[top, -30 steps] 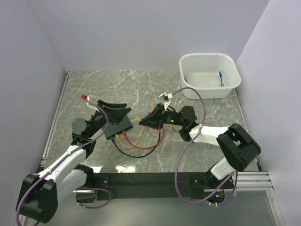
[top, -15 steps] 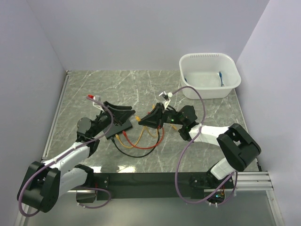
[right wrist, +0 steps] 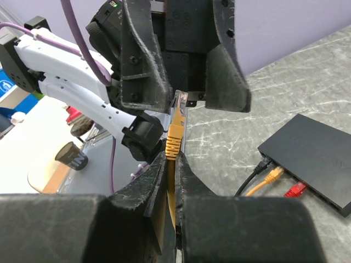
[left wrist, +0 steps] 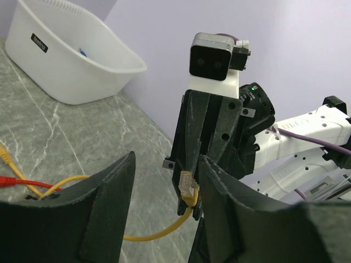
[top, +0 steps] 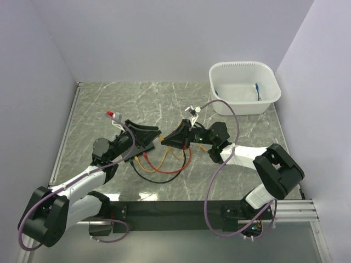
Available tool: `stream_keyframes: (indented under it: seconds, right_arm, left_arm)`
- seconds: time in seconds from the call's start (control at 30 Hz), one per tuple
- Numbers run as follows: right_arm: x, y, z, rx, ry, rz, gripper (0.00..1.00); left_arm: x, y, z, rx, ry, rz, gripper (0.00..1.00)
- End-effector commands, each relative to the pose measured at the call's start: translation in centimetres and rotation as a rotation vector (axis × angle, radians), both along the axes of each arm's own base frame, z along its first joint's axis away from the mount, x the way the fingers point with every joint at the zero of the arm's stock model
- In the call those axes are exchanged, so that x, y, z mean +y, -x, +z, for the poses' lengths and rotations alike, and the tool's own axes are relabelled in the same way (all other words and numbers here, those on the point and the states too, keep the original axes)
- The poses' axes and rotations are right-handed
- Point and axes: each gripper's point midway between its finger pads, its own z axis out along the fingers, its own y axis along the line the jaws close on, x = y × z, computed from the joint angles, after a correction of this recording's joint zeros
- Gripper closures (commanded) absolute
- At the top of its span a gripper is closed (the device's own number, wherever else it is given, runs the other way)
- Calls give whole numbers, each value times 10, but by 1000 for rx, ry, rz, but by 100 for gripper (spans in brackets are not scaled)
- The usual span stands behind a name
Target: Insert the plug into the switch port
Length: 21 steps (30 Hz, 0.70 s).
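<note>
Marble counter (top: 164,98): switch (right wrist: 312,159) lies flat near your left end effector (top: 143,134), spread wide. Right end effector (right wrist: 172,161) pinches the yellow plug (right wrist: 176,118) in mid-air. Turn its tip toward the switch's cabled edge, square it, push gently.

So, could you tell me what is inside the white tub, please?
Inside the white tub, a thin blue piece, perhaps a cable, lies by its right wall, and a small dark bit by its left. The near wall hides part of the floor.
</note>
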Motion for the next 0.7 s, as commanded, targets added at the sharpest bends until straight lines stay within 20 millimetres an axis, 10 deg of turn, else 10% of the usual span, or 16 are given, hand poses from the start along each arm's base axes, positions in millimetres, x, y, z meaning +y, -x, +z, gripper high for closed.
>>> stream_keyframes:
  seconds: [0.0, 0.2, 0.33, 0.47, 0.67]
  right_arm:
    - [2, -4, 19, -72, -38, -2, 100]
    - [1, -5, 19, -76, -37, -12, 100]
    - [1, -7, 17, -68, -30, -18, 100]
    - [-2, -14, 18, -105, -6, -84, 43]
    - [-10, -31, 18, -140, 70, -224, 27]
  left_arm:
    - [1, 3, 23, -84, 28, 13, 48]
    - [-1, 3, 26, -86, 16, 14, 100]
    - [-3, 2, 19, -71, 0, 11, 99]
    - [-1, -14, 7, 6, -32, 65, 99]
    - [6, -56, -27, 243, -185, 218, 100]
